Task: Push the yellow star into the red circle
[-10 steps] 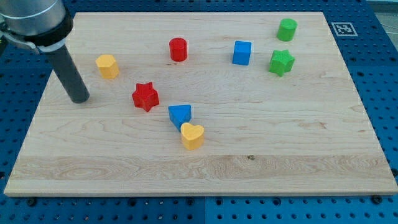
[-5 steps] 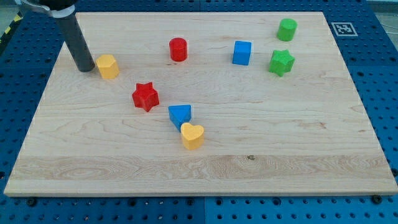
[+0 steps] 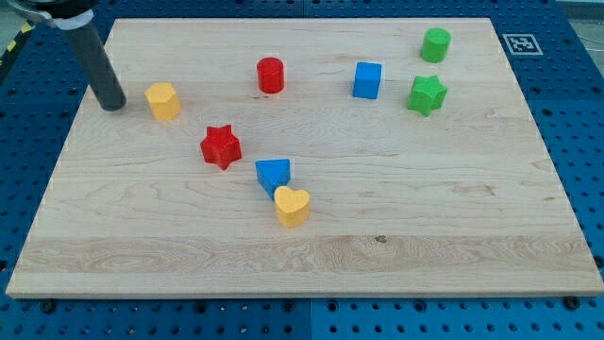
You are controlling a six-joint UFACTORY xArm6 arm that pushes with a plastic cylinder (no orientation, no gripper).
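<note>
Wooden board [image 3: 425, 236], seen from the near edge back, with the red circle [image 3: 271, 75] as my landmark. Nearest the view's bottom lies a yellow heart [image 3: 292, 206], well below the red circle and slightly to its right, touching or almost touching a blue block [image 3: 273, 174] just above it — I cannot tell whether there is a gap. A red star [image 3: 221, 146] sits below the red circle and to its left.

The only other yellow block [image 3: 163, 100] is the one I take for the task's yellow star, though its outline looks more blunt than pointed. It lies to the left of the red circle and a touch lower, well apart from it, with bare wood between them. My tip [image 3: 112, 105] rests on the board further left again, beside that yellow block on the side away from the red circle, with a narrow gap showing. The arm carries no gripper, only the rod, so nothing is held or clamped.

To the right of the red circle stand a blue cube [image 3: 368, 80], a green star [image 3: 427, 94] and, farthest back, a green cylinder [image 3: 436, 44].

As I judge it, the push has not begun — the whole run to the red circle is left.
</note>
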